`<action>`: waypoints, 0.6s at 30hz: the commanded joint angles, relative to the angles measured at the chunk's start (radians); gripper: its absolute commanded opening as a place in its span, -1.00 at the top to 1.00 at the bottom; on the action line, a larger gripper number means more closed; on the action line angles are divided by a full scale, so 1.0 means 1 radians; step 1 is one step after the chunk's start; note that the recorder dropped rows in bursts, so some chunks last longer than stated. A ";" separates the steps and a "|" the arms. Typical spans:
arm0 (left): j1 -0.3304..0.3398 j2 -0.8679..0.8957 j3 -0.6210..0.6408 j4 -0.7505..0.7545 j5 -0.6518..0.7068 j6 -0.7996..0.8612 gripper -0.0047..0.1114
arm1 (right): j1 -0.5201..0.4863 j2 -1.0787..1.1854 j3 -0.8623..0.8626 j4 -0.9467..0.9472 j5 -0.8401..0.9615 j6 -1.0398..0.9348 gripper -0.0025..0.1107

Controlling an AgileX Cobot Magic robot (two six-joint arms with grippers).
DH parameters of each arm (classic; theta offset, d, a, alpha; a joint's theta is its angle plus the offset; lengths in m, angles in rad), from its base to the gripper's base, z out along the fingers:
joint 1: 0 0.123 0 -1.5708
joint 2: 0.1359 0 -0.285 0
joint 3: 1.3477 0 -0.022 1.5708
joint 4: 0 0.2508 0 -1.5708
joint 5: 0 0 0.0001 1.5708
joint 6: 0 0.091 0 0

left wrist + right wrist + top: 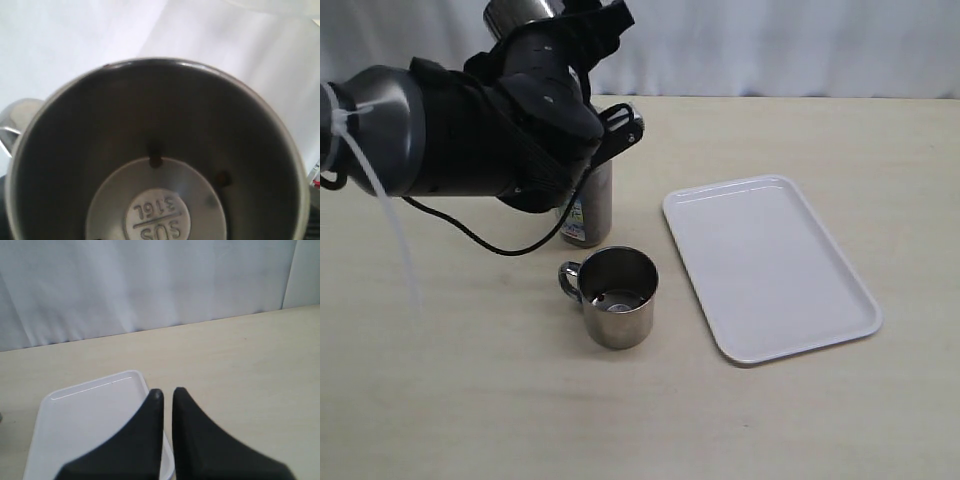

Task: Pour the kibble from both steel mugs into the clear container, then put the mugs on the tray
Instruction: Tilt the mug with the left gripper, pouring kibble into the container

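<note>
The left tool [558,18] grips the held mug [520,10], its jaws spread wide around the steel wall, at the very top of the exterior view. The left wrist view looks straight into this mug. Its mouth fills the picture, the stamped floor [155,220] is in plain sight, and a few pellets of kibble [156,160] cling near the floor's edge. The handle [15,120] sticks out at one side.

The left arm [440,130] reaches in from the left with its wrist rolled over, so the mug lies tipped, above and a little left of the container [598,195] in the exterior view. The container stands on the counter [440,400] with its label [574,218] facing the camera. Its upper part is hidden behind the arm, and I cannot tell what is inside.

The other mug [617,297] stands upright just in front of the container, handle to the left. It is near the tray [770,265] but apart from it, and the tray lies flat on the right.

The right tool [166,391] is closed on nothing, its black fingers [145,430] nearly touching with a thin slit between them. It hangs clear of the tray and does not show in the exterior view.
</note>
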 commanded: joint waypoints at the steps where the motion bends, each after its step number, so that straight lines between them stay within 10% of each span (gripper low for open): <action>1: -0.026 -0.008 -0.028 0.016 0.071 0.009 0.92 | 0.003 -0.003 0.001 0.001 -0.002 -0.003 0.87; 18: -0.056 0.032 -0.006 0.016 0.236 0.004 0.92 | 0.003 -0.003 0.001 0.001 -0.002 -0.003 0.87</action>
